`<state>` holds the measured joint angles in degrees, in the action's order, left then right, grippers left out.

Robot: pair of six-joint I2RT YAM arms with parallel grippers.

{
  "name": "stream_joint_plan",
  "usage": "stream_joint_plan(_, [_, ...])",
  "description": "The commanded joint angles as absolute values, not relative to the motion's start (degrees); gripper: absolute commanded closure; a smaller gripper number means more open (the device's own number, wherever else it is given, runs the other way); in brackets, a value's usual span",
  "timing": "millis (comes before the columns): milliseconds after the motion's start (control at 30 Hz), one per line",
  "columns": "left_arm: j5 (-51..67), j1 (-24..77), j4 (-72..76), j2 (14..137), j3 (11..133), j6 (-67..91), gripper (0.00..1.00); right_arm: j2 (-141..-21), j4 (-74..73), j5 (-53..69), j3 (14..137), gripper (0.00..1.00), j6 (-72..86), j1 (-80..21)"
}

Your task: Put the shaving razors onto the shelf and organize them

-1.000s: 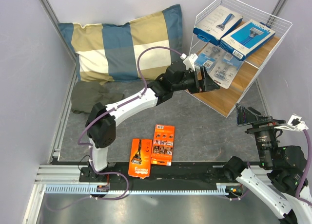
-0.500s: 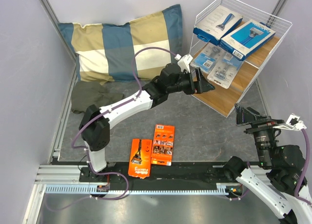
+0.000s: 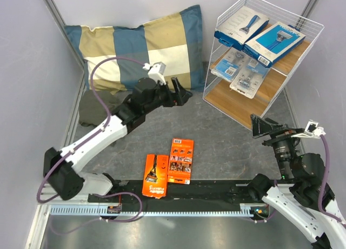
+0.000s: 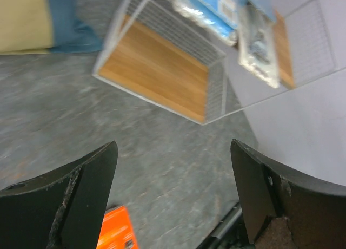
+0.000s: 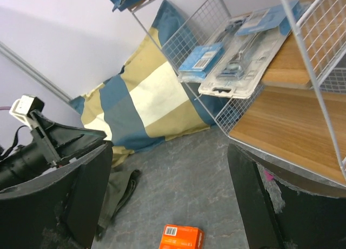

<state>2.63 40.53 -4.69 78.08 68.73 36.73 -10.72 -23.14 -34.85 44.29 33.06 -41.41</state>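
Top external view: your left hand has swung back from the shelf toward the blue-and-tan checked pillow, jaws wide and empty, above the two orange razor cards lying on the grey table. On the white wire-frame shelf with wooden boards, both clear blister razor packs now rest beneath the two blue razor boxes, so only the cards remain. Your right hand hovers open and empty near the shelf.

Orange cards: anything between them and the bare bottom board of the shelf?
Nothing visible. Only bare grey table lies between the orange cards and the shelf's bottom board, and that board has nothing on it. Neither arm crosses that stretch.
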Motion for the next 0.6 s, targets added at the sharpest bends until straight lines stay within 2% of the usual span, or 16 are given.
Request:
stream_joint_plan(0, [-8.6, 40.5, -10.6, 69.6, 61.3, 31.2, 0.08, -13.8, -20.5, -31.8, 42.9, 0.05, 33.7, -41.5])
stream_joint_plan(267, [-15.5, 40.2, -16.6, 58.4, 47.6, 34.4, 0.08, -18.0, -17.5, -27.0, 40.7, 0.04, 35.1, -41.5])
stream_joint_plan(567, [-13.2, 40.2, -18.4, 52.9, 35.1, 41.0, 0.08, -27.0, -13.9, -16.4, 38.1, 0.04, 34.3, -41.4])
